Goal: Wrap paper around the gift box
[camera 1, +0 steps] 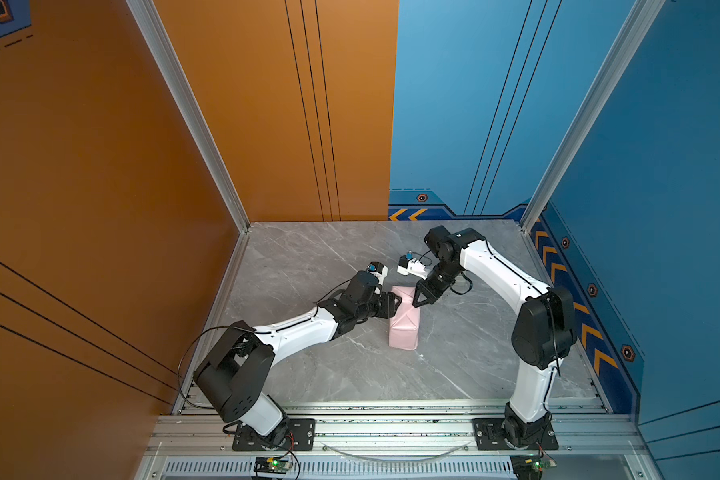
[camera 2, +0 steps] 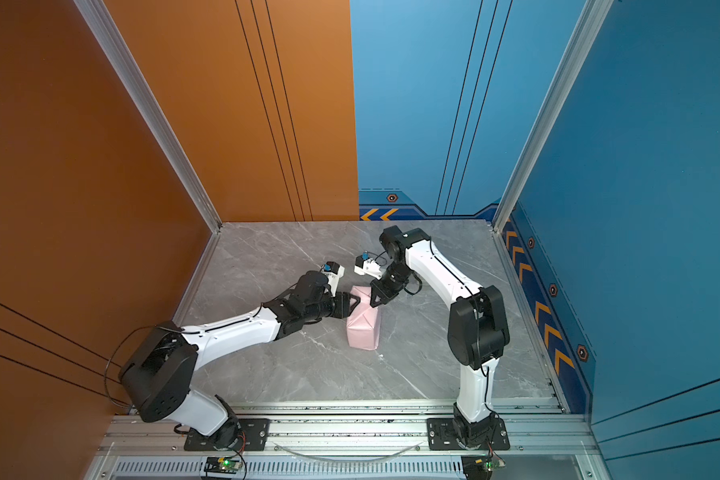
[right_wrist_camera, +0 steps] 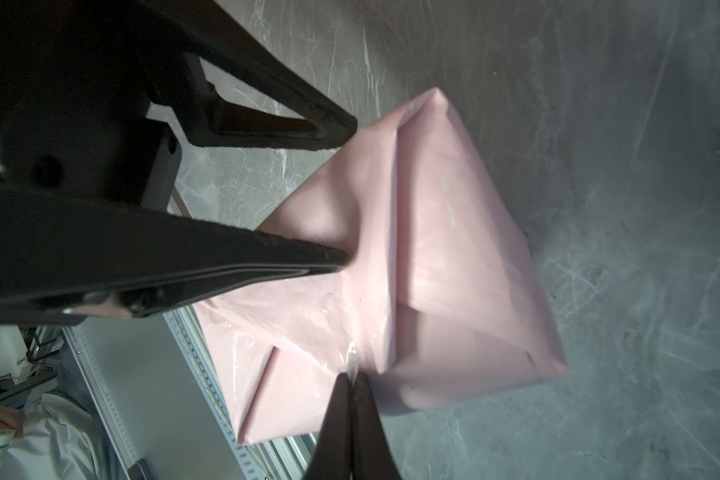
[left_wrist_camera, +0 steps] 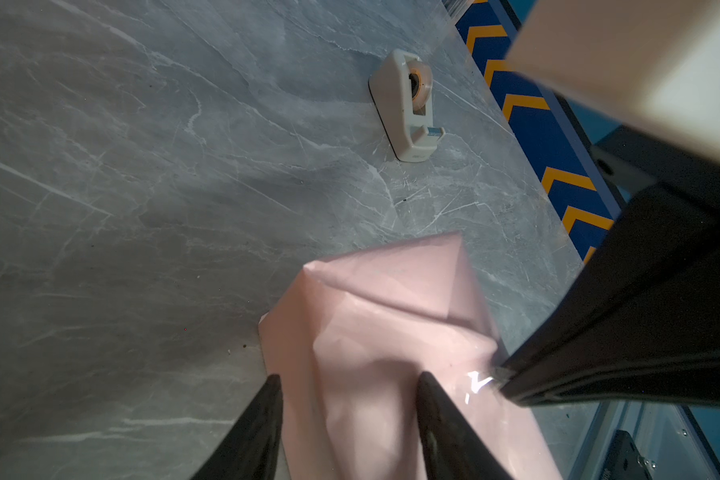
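The gift box is hidden inside the paper [camera 1: 404,328] [camera 2: 364,332], a pale pink folded parcel lying on the table's middle. In the right wrist view the paper [right_wrist_camera: 454,249] shows triangular end folds and glossy clear tape. My left gripper [camera 1: 398,302] [left_wrist_camera: 349,378] is open at the parcel's far end, its fingers straddling a raised fold. One finger [right_wrist_camera: 333,259] rests on the paper there. My right gripper [camera 1: 415,304] [right_wrist_camera: 352,374] is shut at the same end, with a sliver of clear tape pinched at its tips against the paper. It meets the left gripper there.
A beige tape dispenser [left_wrist_camera: 404,108] stands on the grey marble table [camera 1: 308,257] beyond the parcel, toward the blue chevron wall [left_wrist_camera: 558,187]. Orange and blue walls enclose the table. An aluminium rail [camera 1: 391,428] runs along the front edge.
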Action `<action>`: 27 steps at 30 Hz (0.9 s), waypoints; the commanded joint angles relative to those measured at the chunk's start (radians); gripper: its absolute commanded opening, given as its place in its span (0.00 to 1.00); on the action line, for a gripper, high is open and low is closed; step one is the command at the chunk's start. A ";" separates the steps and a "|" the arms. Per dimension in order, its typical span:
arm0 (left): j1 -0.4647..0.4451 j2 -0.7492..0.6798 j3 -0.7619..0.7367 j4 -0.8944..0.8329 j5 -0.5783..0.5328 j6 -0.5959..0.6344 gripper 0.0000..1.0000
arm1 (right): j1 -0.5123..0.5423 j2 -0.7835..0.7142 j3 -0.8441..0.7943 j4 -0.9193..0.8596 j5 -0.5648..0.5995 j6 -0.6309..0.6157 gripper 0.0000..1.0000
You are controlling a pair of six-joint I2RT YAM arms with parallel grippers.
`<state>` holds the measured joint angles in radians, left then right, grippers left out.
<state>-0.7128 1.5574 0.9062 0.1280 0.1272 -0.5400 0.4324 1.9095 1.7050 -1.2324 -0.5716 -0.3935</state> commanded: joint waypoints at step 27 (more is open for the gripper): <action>-0.007 -0.051 0.009 0.112 0.225 0.118 0.14 | 0.005 0.072 0.015 -0.043 0.107 0.053 0.00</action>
<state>-0.7097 1.4715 0.8841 0.2188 0.2741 -0.4351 0.4332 1.9247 1.7271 -1.2572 -0.5674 -0.3573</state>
